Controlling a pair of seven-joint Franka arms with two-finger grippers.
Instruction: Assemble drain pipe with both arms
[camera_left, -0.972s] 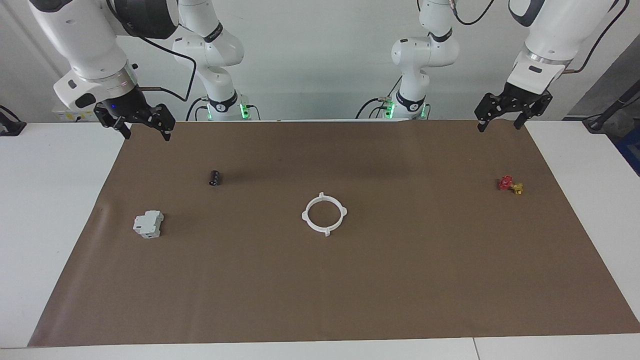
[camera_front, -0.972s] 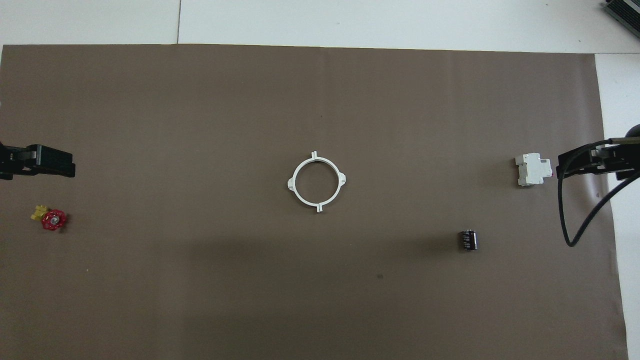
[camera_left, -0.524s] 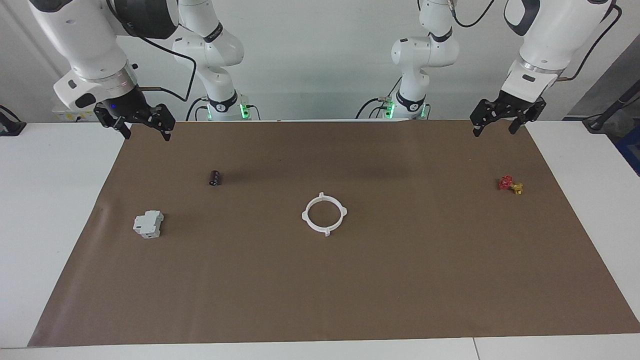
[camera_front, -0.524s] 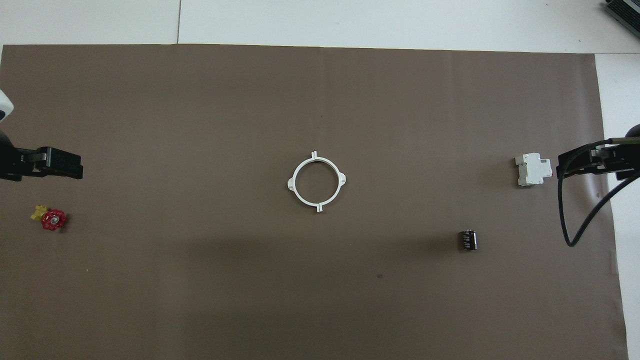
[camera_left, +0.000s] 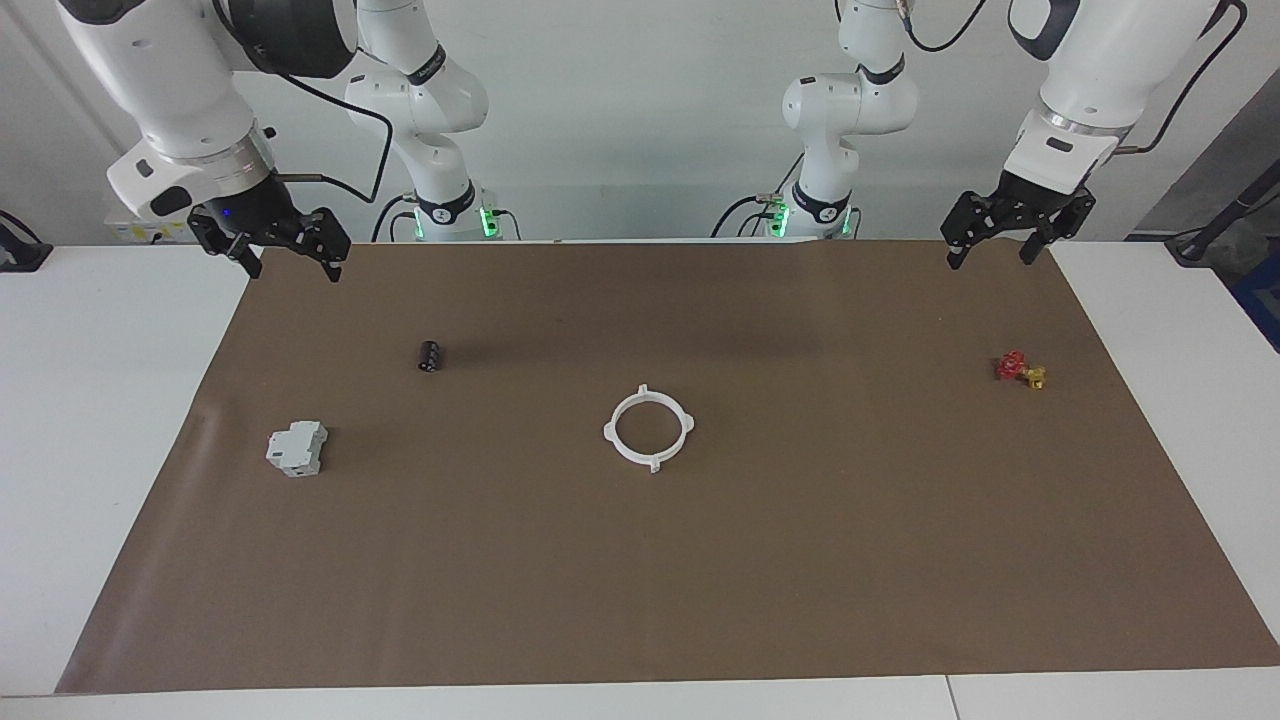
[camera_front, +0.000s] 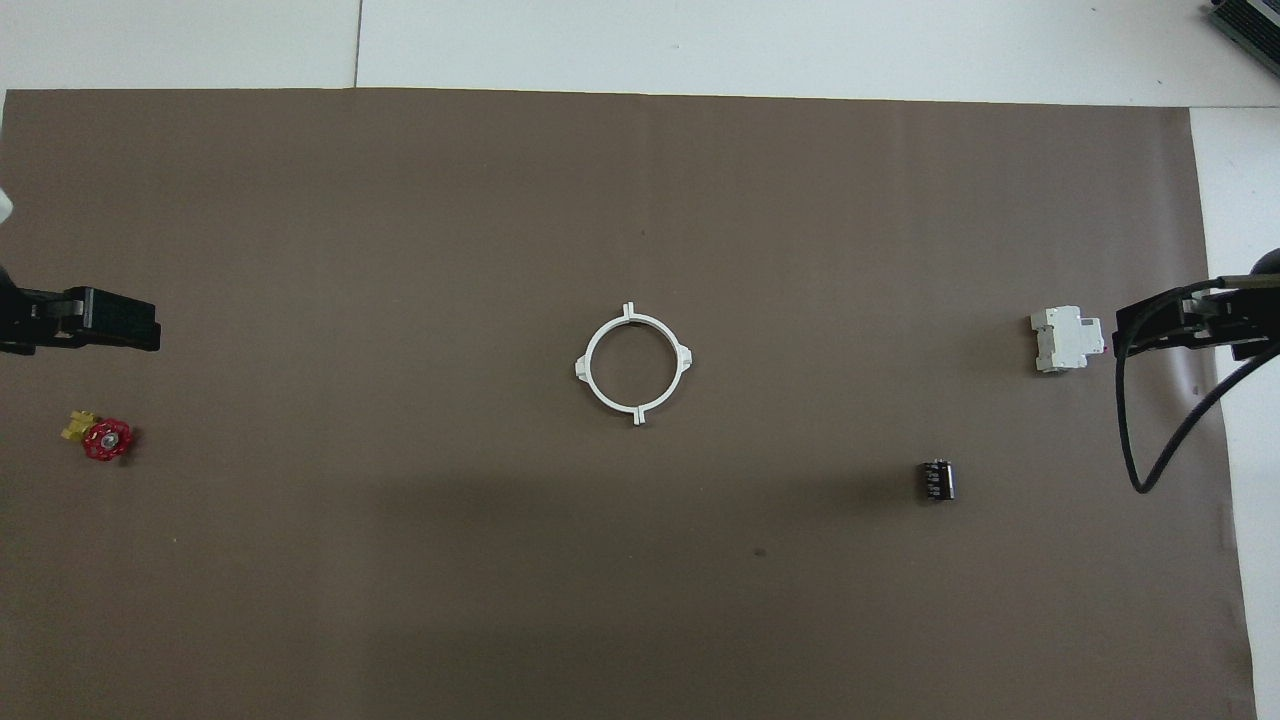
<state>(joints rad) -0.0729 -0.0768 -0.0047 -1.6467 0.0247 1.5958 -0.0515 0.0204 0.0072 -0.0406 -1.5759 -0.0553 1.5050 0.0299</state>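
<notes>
The drain pipe (camera_left: 649, 428) (camera_front: 634, 364) lies flat in the middle of the brown mat as one closed white ring with four small nubs, its two half-arcs joined. Nothing touches it. My left gripper (camera_left: 988, 258) (camera_front: 112, 322) hangs open and empty over the mat's edge at the left arm's end, well apart from the ring. My right gripper (camera_left: 295, 270) (camera_front: 1138, 328) hangs open and empty over the mat's edge at the right arm's end, also well apart from the ring.
A small red-and-yellow valve (camera_left: 1021, 369) (camera_front: 100, 437) sits on the mat at the left arm's end. At the right arm's end a grey-white boxy block (camera_left: 296, 448) (camera_front: 1066, 339) and a small black cylinder (camera_left: 429, 355) (camera_front: 937, 479) rest on the brown mat (camera_left: 800, 560).
My left gripper has shifted slightly toward the table's middle. The right arm, the ring and the other objects have not moved.
</notes>
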